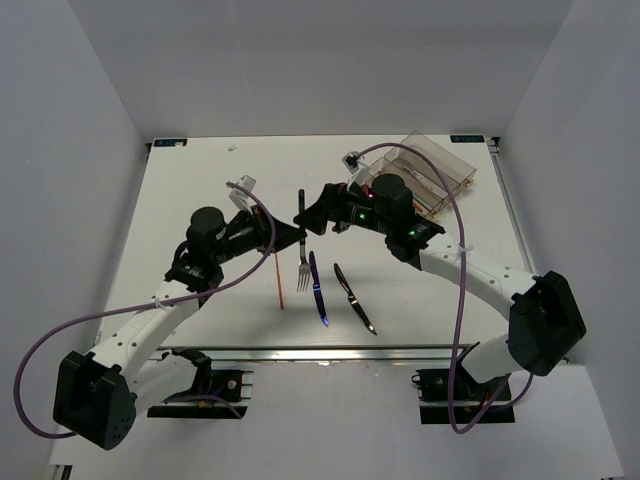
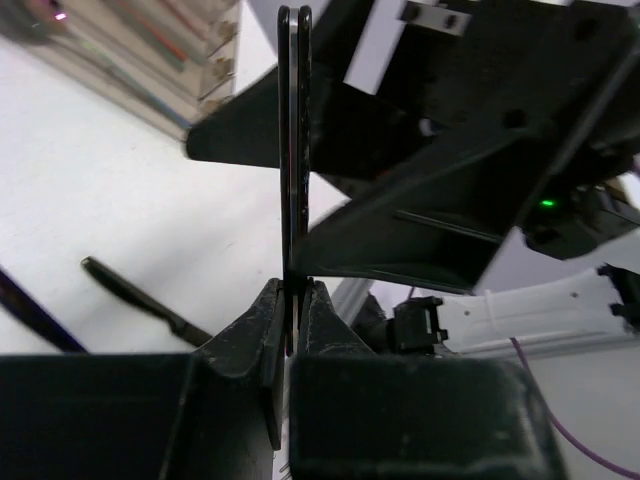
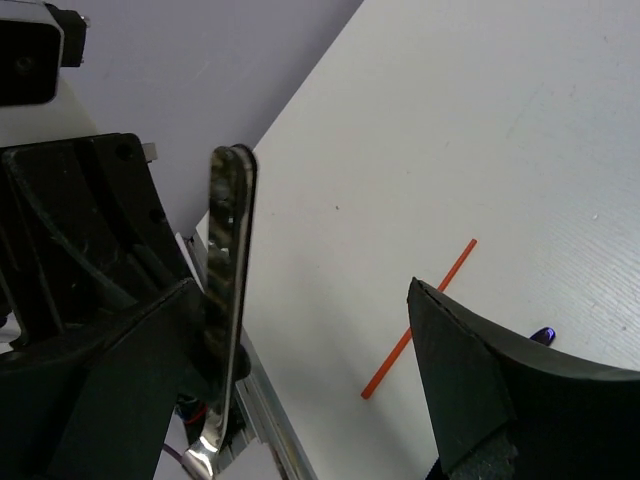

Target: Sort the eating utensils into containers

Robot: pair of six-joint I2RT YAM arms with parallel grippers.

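My left gripper [image 1: 287, 236] is shut on the middle of a slim glossy black utensil [image 1: 300, 208], seemingly the black-handled fork, and holds it roughly level above the table. In the left wrist view the left gripper [image 2: 291, 305] pinches it edge-on [image 2: 294, 150]. My right gripper [image 1: 318, 214] is open around the utensil's handle. In the right wrist view the utensil [image 3: 226, 260] is beside one finger [image 3: 110, 380], well apart from the other [image 3: 470, 390]. The clear organiser tray [image 1: 462, 163] stands at the back right with several utensils in it.
On the table near the front lie a blue knife [image 1: 318, 290], a dark knife-like piece [image 1: 355, 298] and an orange chopstick [image 1: 279, 275], which also shows in the right wrist view [image 3: 420, 320]. The tray's wall shows in the left wrist view [image 2: 150, 60].
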